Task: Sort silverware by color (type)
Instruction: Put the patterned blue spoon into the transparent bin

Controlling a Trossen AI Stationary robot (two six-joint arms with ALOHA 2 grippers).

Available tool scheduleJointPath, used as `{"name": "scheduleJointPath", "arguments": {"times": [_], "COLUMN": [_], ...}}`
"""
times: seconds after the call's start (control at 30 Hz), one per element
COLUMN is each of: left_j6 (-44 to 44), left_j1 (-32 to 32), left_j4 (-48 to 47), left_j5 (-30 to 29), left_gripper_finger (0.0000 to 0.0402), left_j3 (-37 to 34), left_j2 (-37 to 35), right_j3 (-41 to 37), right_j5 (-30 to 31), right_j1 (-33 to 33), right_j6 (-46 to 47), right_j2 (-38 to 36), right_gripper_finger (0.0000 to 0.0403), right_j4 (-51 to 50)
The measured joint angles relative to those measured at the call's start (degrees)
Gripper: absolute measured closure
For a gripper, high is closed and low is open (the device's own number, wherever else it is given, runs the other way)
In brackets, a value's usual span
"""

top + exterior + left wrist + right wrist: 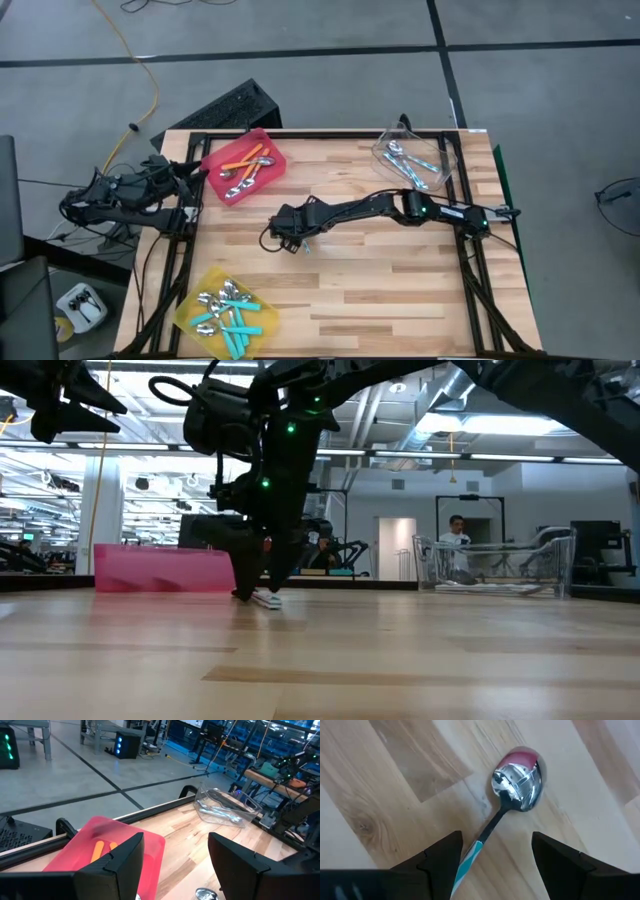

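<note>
While sorting is under way, one spoon remains loose on the tabletop; the rest are already binned.

Item in hand: small spoon (pixel 512 795) with shiny metal bowl and slim teal-and-white striped plastic handle, lying flat on the pale wooden tabletop (pixel 380 280) near its middle, apart from all bins.
Right tool (pixel 300 243): lowered directly over this spoon, fingers spread apart and empty, the handle lying between them in the right wrist view.
Left tool (pixel 175 865): parked at the tabletop's left edge beside the red plastic bin (pixel 245 165), fingers apart, nothing held.
Long axis: in the right wrist view the handle runs toward the tool and the bowl points away from it; the heading across the tabletop cannot be told from the high view.
Bins: red holds orange-handled spoons; yellow plastic bin (pixel 226 312) holds teal-handled spoons; clear plastic bin (pixel 418 160) holds light blue-handled spoons.
Handling note: closure is best made across the slim handle, square to its length, low enough to catch it without scraping the wood; a grip on the rounded bowl would likely slip.
</note>
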Motion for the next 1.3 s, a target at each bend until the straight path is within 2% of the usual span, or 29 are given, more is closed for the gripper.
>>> {"name": "scheduleJointPath", "arguments": {"times": [0.17, 0.37, 0.77, 0.87, 1.3], "left_j6": [0.0, 0.0, 0.0, 0.0, 0.0], "left_j1": [-0.01, 0.0, -0.01, 0.0, 0.0], "left_j4": [0.0, 0.0, 0.0, 0.0, 0.0], "left_j5": [-0.02, 0.0, 0.0, 0.0, 0.0], "left_gripper_finger": [0.0196, 0.0196, 0.0196, 0.0196, 0.0196], "left_j3": [0.01, 0.01, -0.01, 0.01, -0.01], "left_j2": [-0.01, 0.01, 0.01, -0.01, 0.01], "right_j3": [-0.04, -0.04, -0.04, -0.04, 0.64], "right_j5": [-1.13, -3.63, -4.27, -4.21, -1.4], "right_j1": [-0.29, -0.55, -0.4, -0.03, 1.06], "right_j6": [-0.04, -0.04, -0.87, -2.08, -3.62], "right_j2": [0.0, 0.02, 0.13, 0.15, 0.4], "right_gripper_finger": [0.0145, 0.0187, 0.0345, 0.0374, 0.0372], "right_j4": [0.66, 0.95, 1.7, 2.74, 3.45]}}
